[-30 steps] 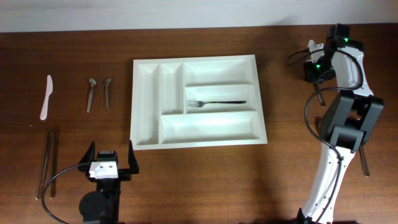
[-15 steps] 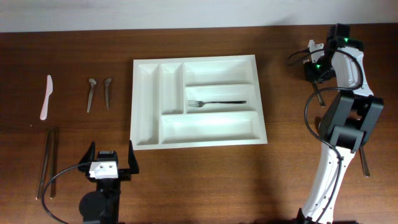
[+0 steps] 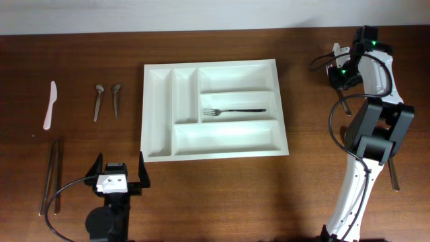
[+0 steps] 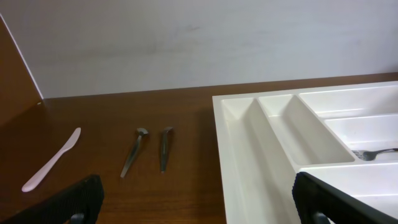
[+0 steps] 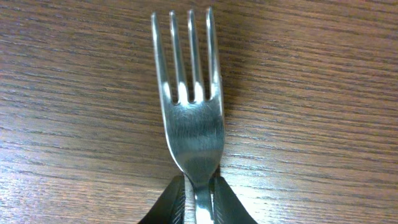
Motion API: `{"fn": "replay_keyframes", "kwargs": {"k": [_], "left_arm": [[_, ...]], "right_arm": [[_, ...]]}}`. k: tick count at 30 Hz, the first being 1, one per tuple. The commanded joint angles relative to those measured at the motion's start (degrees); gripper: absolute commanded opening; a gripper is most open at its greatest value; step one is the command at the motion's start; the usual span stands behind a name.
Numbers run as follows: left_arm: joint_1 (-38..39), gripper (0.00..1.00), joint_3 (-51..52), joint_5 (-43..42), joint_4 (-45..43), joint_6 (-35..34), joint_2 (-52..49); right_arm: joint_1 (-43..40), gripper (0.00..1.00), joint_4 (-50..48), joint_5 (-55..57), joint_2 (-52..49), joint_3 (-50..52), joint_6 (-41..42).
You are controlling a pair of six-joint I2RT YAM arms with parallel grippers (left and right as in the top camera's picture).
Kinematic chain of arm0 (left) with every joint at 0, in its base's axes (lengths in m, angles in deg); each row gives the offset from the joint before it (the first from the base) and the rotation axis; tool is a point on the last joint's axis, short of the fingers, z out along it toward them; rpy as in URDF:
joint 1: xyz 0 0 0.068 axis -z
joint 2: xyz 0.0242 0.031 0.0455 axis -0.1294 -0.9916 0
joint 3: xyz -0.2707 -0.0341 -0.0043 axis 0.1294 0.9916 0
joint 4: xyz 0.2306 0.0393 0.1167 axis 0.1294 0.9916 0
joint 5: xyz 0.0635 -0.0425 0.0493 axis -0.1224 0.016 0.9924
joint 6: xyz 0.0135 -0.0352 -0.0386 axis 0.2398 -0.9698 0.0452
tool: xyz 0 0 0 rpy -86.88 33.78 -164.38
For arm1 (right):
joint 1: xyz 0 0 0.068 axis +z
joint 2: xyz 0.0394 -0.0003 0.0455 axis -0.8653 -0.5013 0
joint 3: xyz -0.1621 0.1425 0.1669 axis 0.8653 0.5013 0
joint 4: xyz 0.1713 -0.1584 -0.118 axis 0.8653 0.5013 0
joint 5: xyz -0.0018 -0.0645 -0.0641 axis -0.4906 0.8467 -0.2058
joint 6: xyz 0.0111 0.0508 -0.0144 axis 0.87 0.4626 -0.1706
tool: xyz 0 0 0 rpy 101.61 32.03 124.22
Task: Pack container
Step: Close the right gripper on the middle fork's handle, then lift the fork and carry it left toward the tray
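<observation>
It seems a robot laboratory: arms [image 3: 376, 128] mounted at a plain wooden table [image 3: 222, 195] before a white wall [image 4: 186, 43].

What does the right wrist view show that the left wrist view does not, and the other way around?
Only right wrist: a fork lying on the table, the right gripper closing on its neck. Only left wrist: the container, another fork in it, a white knife and two metal utensils. Both: the brown wooden table.

White right arm [image 3: 354, 183] with black joints, black cable [image 3: 331, 122], green lights [image 3: 345, 69].
</observation>
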Motion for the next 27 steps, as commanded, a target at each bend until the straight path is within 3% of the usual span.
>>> {"fn": "replay_keyframes", "kwargs": {"k": [1,8,23,27], "left_arm": [[-0.4,0.99,0.3,0.0,0.2,-0.5,0.3],[-0.4,0.99,0.3,0.0,0.2,-0.5,0.3],[-0.4,0.99,0.3,0.0,0.2,-0.5,0.3],[-0.4,0.99,0.3,0.0,0.2,-0.5,0.3]], "right_arm": [[-0.1,0.15,-0.1,0.1,-1.2,0.5,-0.1],[-0.1,0.08,-0.1,0.2,-1.2,0.5,-0.1],[0.0,0.09,1.0,2.3,0.5,0.4,-0.8],[0.0,0.04,1.8,2.3,2.0,0.0,-0.8]]}}
